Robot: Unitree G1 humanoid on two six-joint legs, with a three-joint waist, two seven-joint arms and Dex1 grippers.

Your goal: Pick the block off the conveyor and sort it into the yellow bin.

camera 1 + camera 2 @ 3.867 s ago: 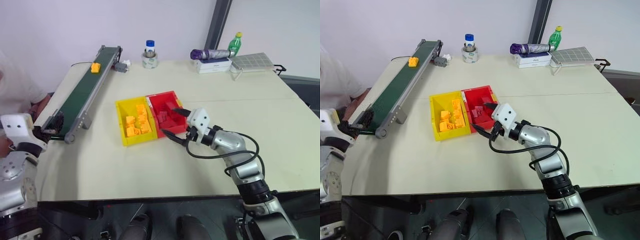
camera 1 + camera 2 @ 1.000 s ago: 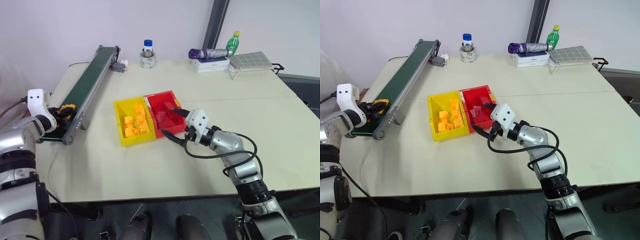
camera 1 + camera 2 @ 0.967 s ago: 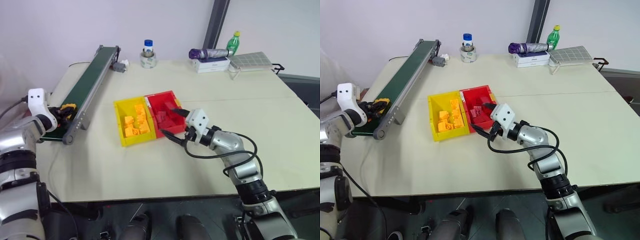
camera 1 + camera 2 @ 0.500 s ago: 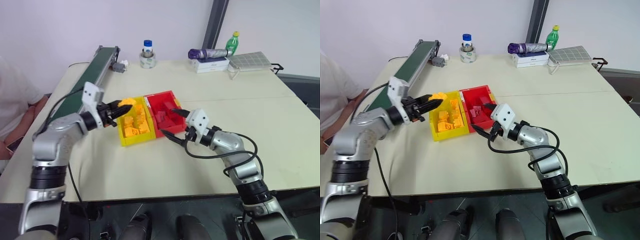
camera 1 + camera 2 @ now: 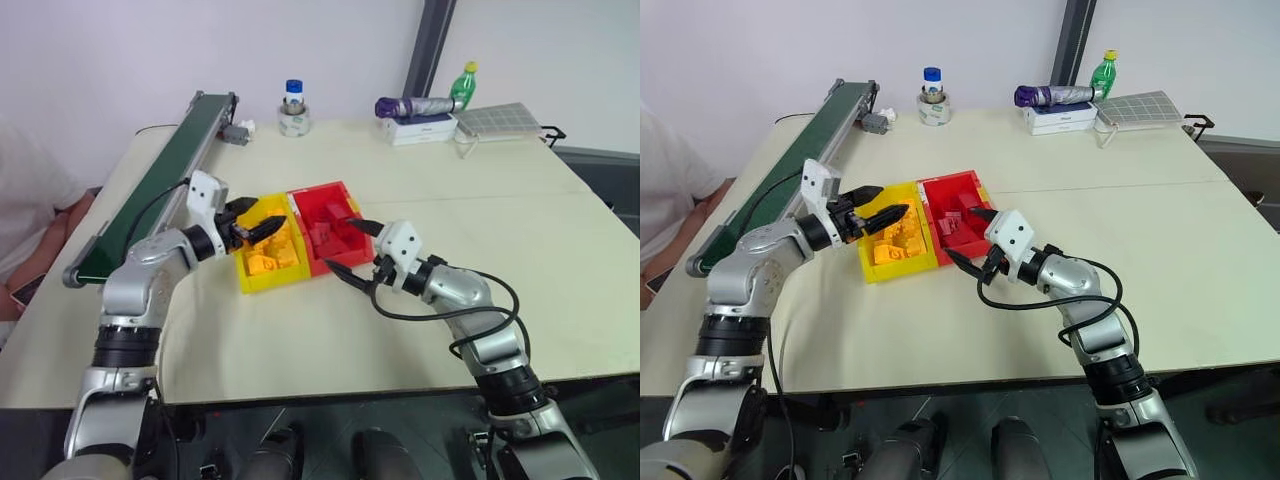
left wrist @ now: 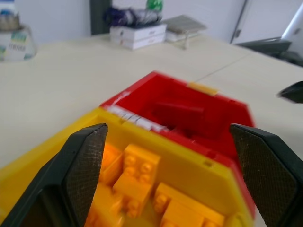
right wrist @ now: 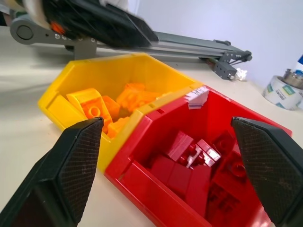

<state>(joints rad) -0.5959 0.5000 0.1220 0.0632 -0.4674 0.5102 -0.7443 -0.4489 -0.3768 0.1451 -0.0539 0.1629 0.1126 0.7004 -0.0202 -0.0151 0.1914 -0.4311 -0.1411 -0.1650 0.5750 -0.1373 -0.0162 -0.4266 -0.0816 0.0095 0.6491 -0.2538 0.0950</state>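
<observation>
My left gripper (image 5: 265,215) hangs open over the yellow bin (image 5: 242,262), with nothing between its fingers (image 6: 87,161). Several yellow bricks (image 6: 137,172) lie in the bin below it. The block is among them, and I cannot tell which one it is. The dark-green conveyor (image 5: 150,190) runs along the table's left side, behind the left arm. My right gripper (image 5: 342,246) stands open at the near edge of the red bin (image 5: 322,191), holding nothing. The right wrist view shows red bricks (image 7: 194,151) in that bin.
A blue-capped jar on a tape roll (image 5: 293,108) stands at the back. A purple umbrella (image 5: 408,105), a white box (image 5: 425,128), a green bottle (image 5: 462,84) and a grid tray (image 5: 500,120) are at the back right. A person (image 5: 30,200) sits at the left.
The left gripper swung right from the conveyor's near end to above the yellow bin with a yellow block in it. It has since opened and the block has left its fingers. The right arm kept still.
</observation>
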